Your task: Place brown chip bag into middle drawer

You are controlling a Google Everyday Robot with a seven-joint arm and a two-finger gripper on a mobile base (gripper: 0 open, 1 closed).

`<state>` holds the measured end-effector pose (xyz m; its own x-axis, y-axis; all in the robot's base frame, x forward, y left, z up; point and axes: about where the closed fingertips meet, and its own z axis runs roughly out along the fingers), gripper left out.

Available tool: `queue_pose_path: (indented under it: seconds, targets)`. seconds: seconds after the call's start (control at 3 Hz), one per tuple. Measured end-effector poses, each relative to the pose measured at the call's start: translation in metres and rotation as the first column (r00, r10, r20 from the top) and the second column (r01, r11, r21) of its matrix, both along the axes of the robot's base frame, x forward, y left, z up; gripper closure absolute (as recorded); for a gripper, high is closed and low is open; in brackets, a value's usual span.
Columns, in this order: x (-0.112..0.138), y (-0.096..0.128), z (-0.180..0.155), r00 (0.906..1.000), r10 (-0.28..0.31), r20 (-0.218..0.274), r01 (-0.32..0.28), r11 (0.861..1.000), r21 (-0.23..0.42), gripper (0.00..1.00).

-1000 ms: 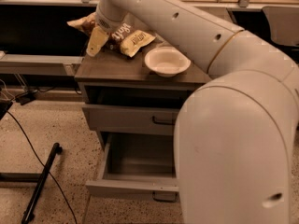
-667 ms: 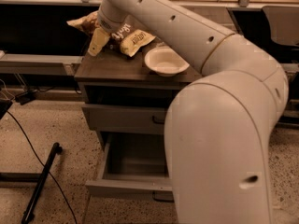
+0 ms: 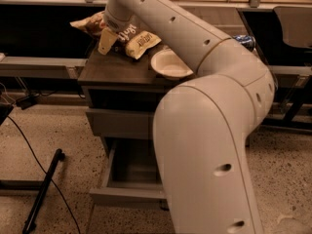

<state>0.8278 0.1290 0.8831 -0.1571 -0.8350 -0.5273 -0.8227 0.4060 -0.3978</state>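
Observation:
The brown chip bag point(image 3: 130, 37) lies on the grey cabinet's top point(image 3: 114, 71) at the back, its tan-yellow ends pointing left and right. My gripper point(image 3: 107, 40) hangs from the long white arm point(image 3: 209, 130) and sits at the bag's left part, just above the cabinet top. The middle drawer point(image 3: 127, 195) is pulled open below, and its inside shows nothing in it. The arm covers the drawer's right side and its handle.
A white bowl point(image 3: 169, 65) stands on the cabinet top right of the bag. A blue drink can point(image 3: 245, 41) shows behind the arm. A closed drawer point(image 3: 119, 123) sits above the open one. A black pole and cable point(image 3: 43, 189) lie on the floor at the left.
The gripper has shifted slightly right, closer onto the bag. The arm's lower body has swung in view. The bag and the bowl have not moved.

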Motion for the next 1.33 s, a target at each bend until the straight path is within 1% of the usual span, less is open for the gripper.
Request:
queue_pose_path:
  seconds: [0.33, 0.67, 1.0, 1.33]
  targets:
    - [0.007, -0.008, -0.01, 0.9999, 0.006, -0.009, -0.006, 0.999, -0.049, 0.41]
    - [0.012, -0.022, -0.022, 0.9982, -0.032, -0.051, 0.028, 0.996, -0.085, 0.66]
    - [0.012, -0.028, -0.019, 0.9963, -0.04, -0.076, 0.033, 0.996, -0.086, 0.89]
    - [0.013, -0.028, -0.014, 0.9963, -0.04, -0.076, 0.033, 0.996, -0.086, 1.0]
